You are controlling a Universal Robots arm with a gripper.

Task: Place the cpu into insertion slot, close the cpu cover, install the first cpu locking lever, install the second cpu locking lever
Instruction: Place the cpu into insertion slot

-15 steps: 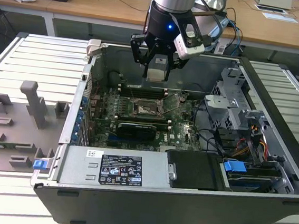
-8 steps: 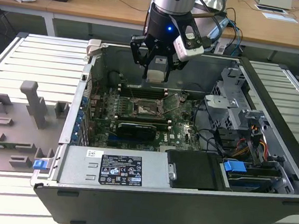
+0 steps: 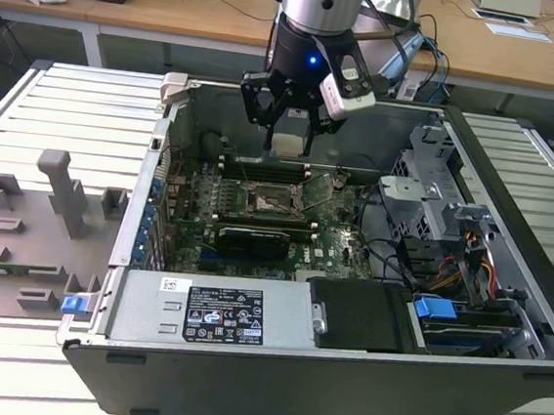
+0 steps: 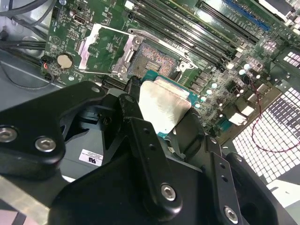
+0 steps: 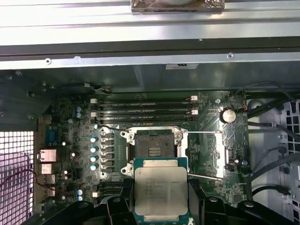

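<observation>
My gripper (image 3: 289, 138) is shut on the cpu (image 3: 288, 146), a pale silver square chip with a green rim, and holds it above the motherboard inside the open computer case. In both wrist views the cpu (image 5: 161, 190) (image 4: 164, 105) sits between black fingers (image 5: 119, 202). It hovers beside the insertion slot (image 5: 153, 147) (image 4: 157, 58), not over it. The slot (image 3: 275, 204) lies bare with its contact grid showing. The cpu cover (image 5: 219, 152) (image 4: 105, 49) is swung open and lies flat to one side. Thin wire levers (image 5: 201, 133) stand released along the cover.
Long black memory slots (image 5: 145, 110) run beside the socket. The case walls (image 3: 164, 157) ring the board, with a drive cage (image 3: 436, 184) and cables (image 3: 477, 266) at the exterior view's right. A power supply (image 3: 213, 309) lies at the front. A grey fixture (image 3: 29, 233) sits outside the case at the left.
</observation>
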